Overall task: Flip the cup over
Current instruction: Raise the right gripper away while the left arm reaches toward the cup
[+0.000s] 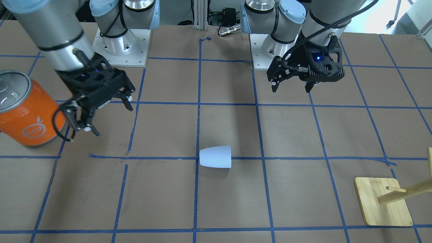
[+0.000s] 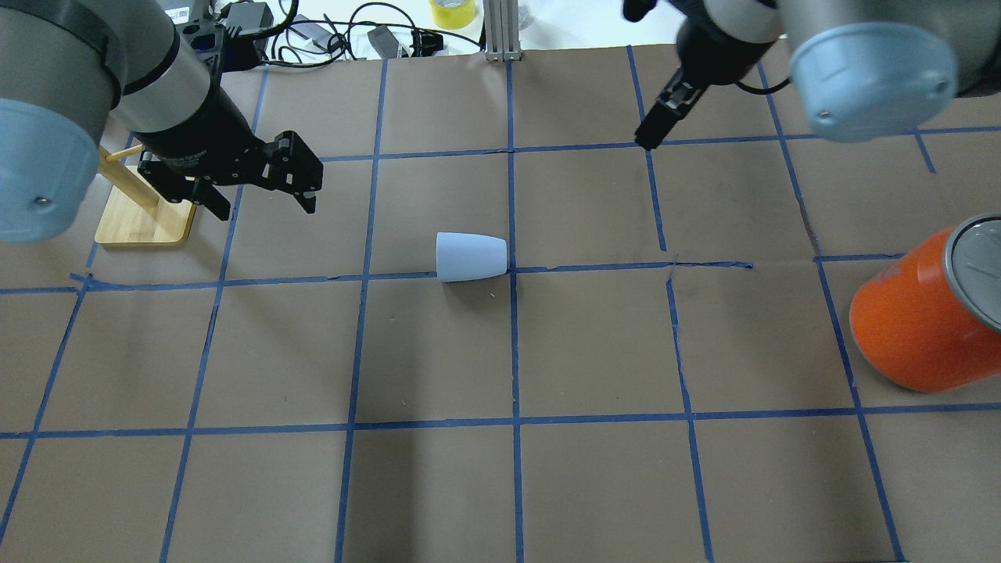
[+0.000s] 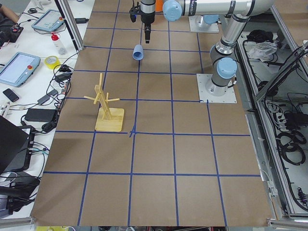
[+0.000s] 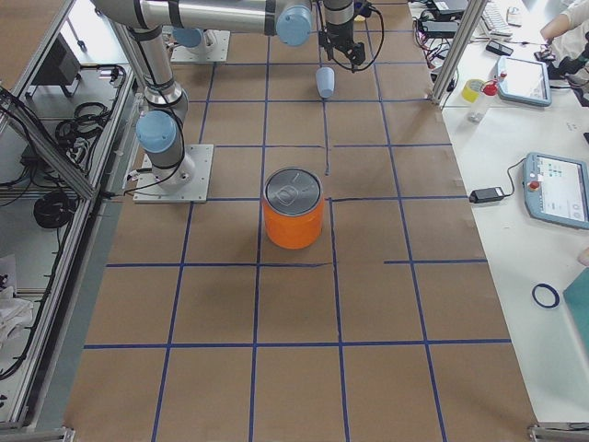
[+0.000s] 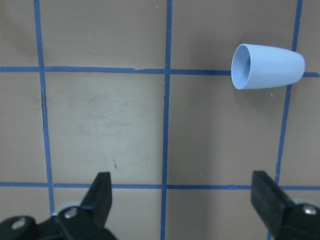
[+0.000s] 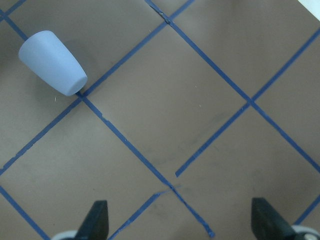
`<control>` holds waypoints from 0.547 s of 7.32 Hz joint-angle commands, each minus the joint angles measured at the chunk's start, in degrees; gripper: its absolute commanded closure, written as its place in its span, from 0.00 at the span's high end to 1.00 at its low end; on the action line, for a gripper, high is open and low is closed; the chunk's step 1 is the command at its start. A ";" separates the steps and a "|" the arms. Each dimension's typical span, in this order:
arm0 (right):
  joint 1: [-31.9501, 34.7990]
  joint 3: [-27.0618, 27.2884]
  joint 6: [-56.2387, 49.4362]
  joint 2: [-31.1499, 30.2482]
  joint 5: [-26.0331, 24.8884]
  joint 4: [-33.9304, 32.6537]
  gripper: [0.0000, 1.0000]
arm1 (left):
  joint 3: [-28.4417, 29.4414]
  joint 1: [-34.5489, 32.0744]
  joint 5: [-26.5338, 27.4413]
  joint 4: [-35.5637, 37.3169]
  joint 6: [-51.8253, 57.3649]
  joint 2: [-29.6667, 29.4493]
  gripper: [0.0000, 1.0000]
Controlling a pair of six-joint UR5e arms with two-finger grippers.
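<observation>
Closest to the overhead lens, the left arm (image 2: 55, 86) filled the corner, and just past it a wooden peg stand (image 2: 145, 227) stood on the surface (image 2: 594, 352). I saw the left gripper (image 2: 266, 209) hanging above the surface beside that stand, its fingers spread wide and holding nothing. Near the middle, the cup (image 2: 471, 256) lay on its side along a blue tape line (image 2: 626, 266), mouth turned toward the left gripper, apart from both grippers. Farther right, the right gripper (image 1: 111, 118) hung in the air, fingers likewise spread and empty. At the far right an orange can (image 2: 915, 328) stood upright, well apart from the cup.
</observation>
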 commanded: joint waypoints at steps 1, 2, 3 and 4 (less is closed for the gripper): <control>-4.32 -0.18 8.10 -6.17 -3.13 7.78 1.00 | -3.83 0.31 -1.13 9.14 0.88 -7.80 1.00; -5.55 -0.18 11.45 -8.29 -3.59 7.98 1.00 | -4.55 0.31 -4.71 12.77 1.14 -11.75 1.00; -8.00 -0.09 19.05 -8.48 -3.59 8.07 1.00 | -3.86 0.40 -13.01 14.38 7.06 -15.79 1.00; -10.98 0.17 21.30 -8.31 -4.11 8.07 1.00 | -4.03 0.40 -18.92 14.92 8.95 -18.01 1.00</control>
